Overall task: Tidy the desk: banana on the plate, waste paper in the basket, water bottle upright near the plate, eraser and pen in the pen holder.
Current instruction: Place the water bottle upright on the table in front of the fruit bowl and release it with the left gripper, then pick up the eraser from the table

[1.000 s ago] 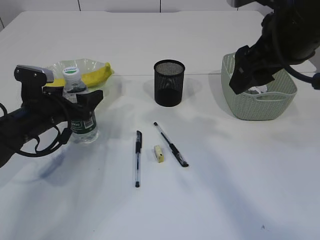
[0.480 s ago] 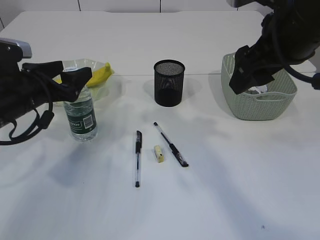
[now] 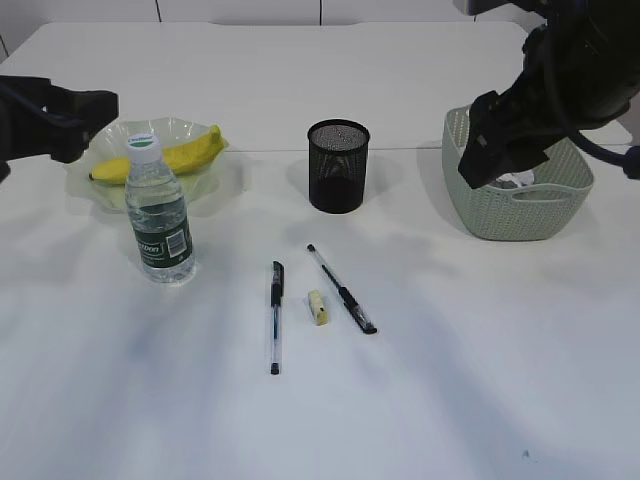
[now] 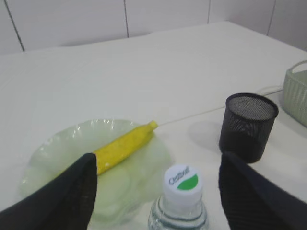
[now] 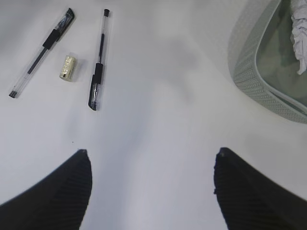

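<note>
Banana [image 3: 165,158]: on plate [image 3: 105,185]. Bottle [image 3: 160,218]: upright just beside plate. Paper [image 5: 300,36]: in basket [image 3: 530,215], shown by my right wrist view and the exterior view. Outstanding: eraser [image 3: 317,307] and two pens [image 3: 275,315] [image 3: 341,288] lying on desk [image 3: 450,380], near holder [image 3: 338,165]. My left gripper [image 4: 156,191]: jaws spread, empty, above the bottle cap. My right gripper [image 5: 151,191]: jaws wide, empty. Next, I judge: draw my left gripper further back, close it.

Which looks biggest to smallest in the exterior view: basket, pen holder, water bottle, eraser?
1. basket
2. water bottle and pen holder: the bottle looks taller, the holder wider, and the bottle stands nearer the camera, so no ranking.
3. eraser, clearly smallest.
</note>
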`<move>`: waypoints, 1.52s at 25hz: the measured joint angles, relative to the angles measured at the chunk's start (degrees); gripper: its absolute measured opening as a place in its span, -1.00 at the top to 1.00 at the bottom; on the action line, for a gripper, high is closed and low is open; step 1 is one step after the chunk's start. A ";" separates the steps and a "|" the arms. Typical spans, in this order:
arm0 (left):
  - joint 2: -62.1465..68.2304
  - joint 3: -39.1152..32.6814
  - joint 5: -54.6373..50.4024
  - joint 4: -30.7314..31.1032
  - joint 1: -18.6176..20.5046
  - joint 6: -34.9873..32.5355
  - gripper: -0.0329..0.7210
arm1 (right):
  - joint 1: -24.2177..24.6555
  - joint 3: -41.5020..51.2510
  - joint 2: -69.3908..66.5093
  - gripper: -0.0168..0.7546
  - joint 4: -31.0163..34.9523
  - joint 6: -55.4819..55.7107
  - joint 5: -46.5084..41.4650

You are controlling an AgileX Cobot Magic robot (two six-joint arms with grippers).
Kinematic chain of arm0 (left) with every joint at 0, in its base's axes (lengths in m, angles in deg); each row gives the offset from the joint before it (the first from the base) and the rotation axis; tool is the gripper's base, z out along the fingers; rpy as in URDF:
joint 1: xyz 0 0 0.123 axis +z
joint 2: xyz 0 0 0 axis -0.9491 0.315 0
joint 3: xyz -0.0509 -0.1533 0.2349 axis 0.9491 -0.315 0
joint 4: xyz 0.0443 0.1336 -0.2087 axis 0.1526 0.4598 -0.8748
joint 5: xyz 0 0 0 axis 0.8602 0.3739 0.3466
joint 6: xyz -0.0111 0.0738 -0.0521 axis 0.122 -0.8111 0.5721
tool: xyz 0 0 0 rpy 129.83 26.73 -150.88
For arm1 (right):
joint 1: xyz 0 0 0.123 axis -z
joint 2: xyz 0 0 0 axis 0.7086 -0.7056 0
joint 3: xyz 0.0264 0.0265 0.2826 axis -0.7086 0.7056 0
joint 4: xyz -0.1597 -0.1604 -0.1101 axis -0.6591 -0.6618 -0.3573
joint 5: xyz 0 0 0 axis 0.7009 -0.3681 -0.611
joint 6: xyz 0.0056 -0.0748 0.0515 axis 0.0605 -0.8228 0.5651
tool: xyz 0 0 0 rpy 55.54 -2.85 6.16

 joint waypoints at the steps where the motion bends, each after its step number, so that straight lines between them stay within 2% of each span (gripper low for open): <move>1: -1.92 -0.14 -3.72 0.01 0.00 0.61 -0.56 | 0.00 0.00 0.00 -0.58 0.00 0.00 0.00; 8: -12.24 -0.27 -28.77 0.01 0.00 5.60 -0.52 | 0.00 0.00 0.00 -0.58 0.00 0.00 0.00; 13: -17.62 0.47 -45.78 -6.28 0.00 5.83 -0.51 | 0.00 0.00 0.00 -0.58 0.00 0.00 0.00; 15: -18.40 2.18 -53.16 -10.09 0.00 4.04 -0.51 | 0.00 0.00 0.00 -0.58 0.00 0.00 0.00; 19: -18.72 6.96 -65.05 -18.32 0.00 -4.44 -0.51 | 0.00 0.00 0.00 -0.58 0.00 0.00 -1.88; 23: -18.72 9.88 -72.44 -24.33 0.00 -8.34 -0.51 | 0.00 0.00 0.00 -0.58 1.55 0.00 -2.54; 27: -18.75 10.21 -77.75 -29.10 0.00 -14.10 -0.51 | 0.00 0.00 0.00 -0.58 7.55 0.00 -2.63; 33: -18.75 10.21 -81.27 -33.52 0.00 -15.46 -0.51 | 0.00 0.00 0.00 -0.56 13.53 3.33 -2.63; 38: -17.82 10.21 -81.29 -36.02 0.14 -16.58 -0.51 | 0.00 0.00 0.00 -0.38 15.18 8.02 -2.63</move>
